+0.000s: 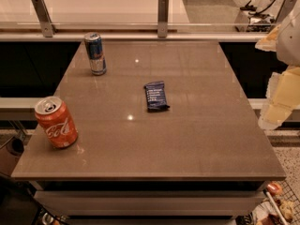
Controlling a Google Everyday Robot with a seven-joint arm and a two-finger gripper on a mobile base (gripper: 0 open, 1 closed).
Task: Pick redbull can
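Upright redbull can (95, 53) at far left of table (197, 139). At right edge, gripper (279, 100) well apart from can; how far open, cannot tell.

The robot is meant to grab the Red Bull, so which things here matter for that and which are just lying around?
For the job: redbull can, standing at the far left of the table; gripper, hanging beyond the table's right edge, away from the can.
Just lying about: Coca-Cola can, near left corner; dark blue snack wrapper, flat mid-table.
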